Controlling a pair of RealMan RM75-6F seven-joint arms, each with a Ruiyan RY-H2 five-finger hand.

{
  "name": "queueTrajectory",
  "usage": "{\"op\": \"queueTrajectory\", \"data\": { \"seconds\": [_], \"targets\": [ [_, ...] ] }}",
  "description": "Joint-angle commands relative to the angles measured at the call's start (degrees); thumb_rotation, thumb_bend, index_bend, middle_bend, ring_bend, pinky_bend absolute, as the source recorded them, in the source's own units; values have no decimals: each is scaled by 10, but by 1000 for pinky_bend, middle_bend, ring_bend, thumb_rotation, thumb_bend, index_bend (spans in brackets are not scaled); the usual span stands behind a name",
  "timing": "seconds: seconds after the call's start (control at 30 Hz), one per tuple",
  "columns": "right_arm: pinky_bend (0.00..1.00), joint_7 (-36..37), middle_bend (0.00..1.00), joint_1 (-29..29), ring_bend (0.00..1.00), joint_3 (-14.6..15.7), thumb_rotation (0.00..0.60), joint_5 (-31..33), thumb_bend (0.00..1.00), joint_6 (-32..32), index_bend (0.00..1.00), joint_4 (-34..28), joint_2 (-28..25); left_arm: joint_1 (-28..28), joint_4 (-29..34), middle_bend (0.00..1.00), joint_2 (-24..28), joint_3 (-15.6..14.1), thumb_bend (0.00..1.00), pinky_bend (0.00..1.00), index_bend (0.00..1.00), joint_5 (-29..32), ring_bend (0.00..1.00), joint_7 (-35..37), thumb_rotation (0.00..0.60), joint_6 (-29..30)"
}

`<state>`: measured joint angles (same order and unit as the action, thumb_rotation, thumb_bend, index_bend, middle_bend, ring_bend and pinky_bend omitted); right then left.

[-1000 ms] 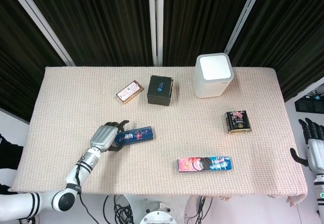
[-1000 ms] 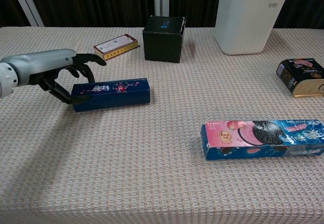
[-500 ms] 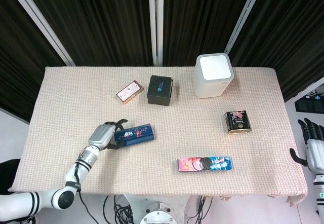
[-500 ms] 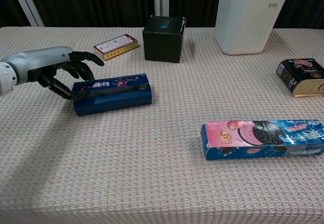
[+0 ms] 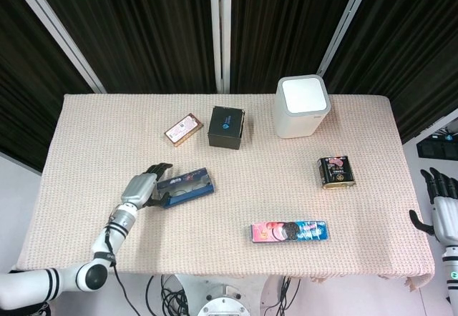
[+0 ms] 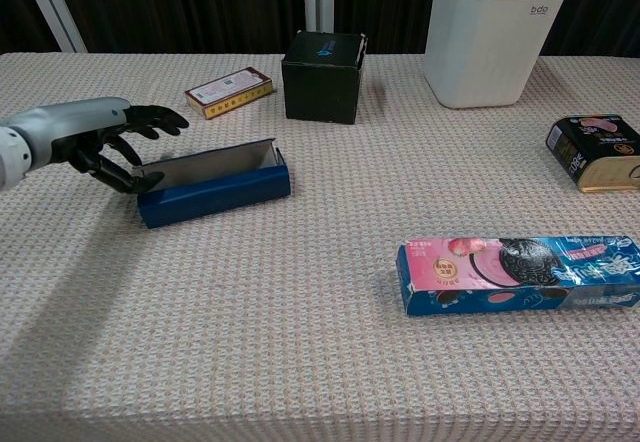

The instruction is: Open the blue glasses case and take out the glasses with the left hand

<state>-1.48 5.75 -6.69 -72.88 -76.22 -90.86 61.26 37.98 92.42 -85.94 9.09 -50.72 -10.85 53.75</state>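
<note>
The blue glasses case [image 5: 187, 187] [image 6: 215, 194] lies at the front left of the table with its lid [image 6: 210, 165] tilted up and back, showing a grey inner face. My left hand [image 5: 142, 188] [image 6: 95, 140] is at the case's left end; its dark fingers hold the lid's left edge, thumb below and the others spread above. The glasses inside cannot be seen in either view. My right hand [image 5: 438, 203] hangs off the table's right edge, fingers apart and holding nothing; only the head view shows it.
Behind the case lie a small brown box [image 5: 184, 129] [image 6: 228, 91] and a black box [image 5: 226, 126] [image 6: 322, 75]. A white canister [image 5: 302, 106] [image 6: 492, 32] stands at the back right. A dark tin [image 5: 336, 171] [image 6: 595, 152] and a cookie pack [image 5: 288, 231] [image 6: 515, 274] lie to the right.
The case's lid has gone from closed to raised and tipped back. My left hand has moved slightly left with the lid's edge. The right hand has barely moved.
</note>
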Motion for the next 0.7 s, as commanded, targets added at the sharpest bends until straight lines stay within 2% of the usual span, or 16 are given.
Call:
{"op": "queueTrajectory", "data": {
  "seconds": [0.03,0.13,0.2,0.27,0.37,0.53,0.7],
  "targets": [
    [0,0,0,0,0,0,600,1,271,0,0,0,0,-1,-14,37,-14,1,442,232,89,-8,23,-10,600,21],
    [0,1,0,0,0,0,600,1,270,1,0,1,0,-5,-34,15,-33,2,442,202,83,-18,2,-24,600,50],
    [0,1,0,0,0,0,600,2,272,1,0,2,0,-9,-59,3,-55,3,443,148,75,-39,0,-38,600,90],
    [0,2,0,0,0,-1,600,2,272,1,0,2,0,-15,-91,0,-79,1,443,91,71,-77,0,-48,600,137],
    [0,3,0,0,0,-1,600,3,271,1,0,4,1,-22,-126,0,-96,-3,442,57,71,-137,0,-32,600,182],
    [0,3,0,0,0,-2,600,2,273,-1,0,4,1,-27,-129,0,-76,-10,443,56,71,-203,0,31,600,189],
    [0,2,0,0,0,-2,600,0,273,-4,0,2,1,-27,-115,62,-25,-51,432,138,85,-292,0,105,600,171]
  ]
}}
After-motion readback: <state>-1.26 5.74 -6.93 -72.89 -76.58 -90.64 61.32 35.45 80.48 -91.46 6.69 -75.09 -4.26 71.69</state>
